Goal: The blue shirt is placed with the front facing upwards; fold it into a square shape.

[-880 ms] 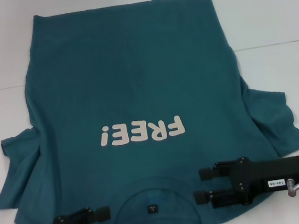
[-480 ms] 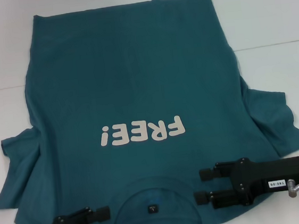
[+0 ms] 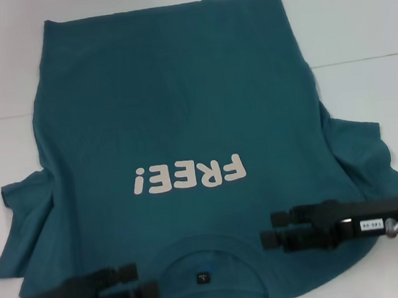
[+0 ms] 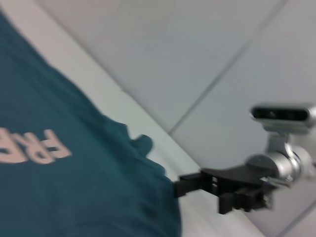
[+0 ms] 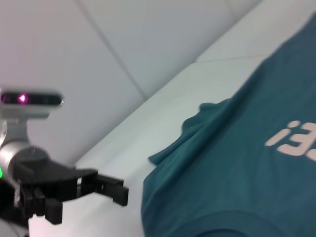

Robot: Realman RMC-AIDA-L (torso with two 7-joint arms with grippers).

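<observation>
The blue shirt (image 3: 173, 109) lies spread flat on the white table (image 3: 356, 18), front up, with the cream "FREE!" lettering (image 3: 189, 175) and the round collar (image 3: 204, 262) at the near edge. My left gripper (image 3: 139, 281) hovers open over the near left shoulder, beside the collar. Over the near right shoulder my right gripper (image 3: 272, 229) stands open, holding nothing. The left wrist view shows the shirt (image 4: 59, 187) with the right gripper (image 4: 180, 186) at its edge. The right wrist view shows the shirt (image 5: 247, 173) and the left gripper (image 5: 116, 190) next to it.
Both short sleeves spread out, one at the left (image 3: 21, 217) and one at the right (image 3: 371, 159). A seam line (image 3: 367, 57) crosses the table on the right. Bare white table surrounds the shirt at the far side and on both sides.
Both wrists have rolled, so the grippers now look flatter from above. The right gripper has risen slightly in the head view; the left one's fingers have shifted up and slightly left. The shirt has not moved.
</observation>
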